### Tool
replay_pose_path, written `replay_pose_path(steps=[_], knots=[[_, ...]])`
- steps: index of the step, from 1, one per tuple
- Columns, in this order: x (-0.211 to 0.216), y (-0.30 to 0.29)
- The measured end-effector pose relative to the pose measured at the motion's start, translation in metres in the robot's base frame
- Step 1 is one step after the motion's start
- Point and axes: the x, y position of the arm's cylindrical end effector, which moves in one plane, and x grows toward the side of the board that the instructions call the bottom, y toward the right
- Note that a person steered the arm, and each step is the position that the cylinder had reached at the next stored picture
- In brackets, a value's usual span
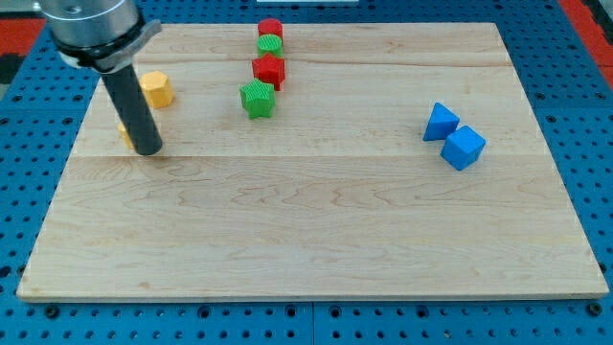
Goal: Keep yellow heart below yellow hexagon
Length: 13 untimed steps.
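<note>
The yellow hexagon (pixel 155 89) lies near the board's upper left. The yellow heart (pixel 124 133) is just below and left of it, mostly hidden behind my rod; only a yellow sliver shows at the rod's left side. My tip (pixel 147 150) rests on the board right against the heart's right side, below the hexagon.
A red block (pixel 270 29), a green block (pixel 269 45), a red star (pixel 269 69) and a green star (pixel 257 99) form a column at top centre. Two blue blocks (pixel 441 122) (pixel 464 147) lie at the right. The wooden board (pixel 316 240) sits on a blue perforated table.
</note>
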Motion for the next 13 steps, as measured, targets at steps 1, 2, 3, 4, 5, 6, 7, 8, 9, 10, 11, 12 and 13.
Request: replay_pose_path(steps=[1,2,3,4,5,6,7,8,9,10,11,12,13], knots=[[0.000,-0.032],[0.000,-0.058],[0.000,-0.070],[-0.008,-0.079],[-0.021,-0.074],[-0.027,-0.067],[-0.027,-0.059],[-0.027,-0.053],[-0.027,-0.053],[-0.027,-0.049],[-0.027,-0.043],[-0.024,-0.044],[0.009,-0.030]])
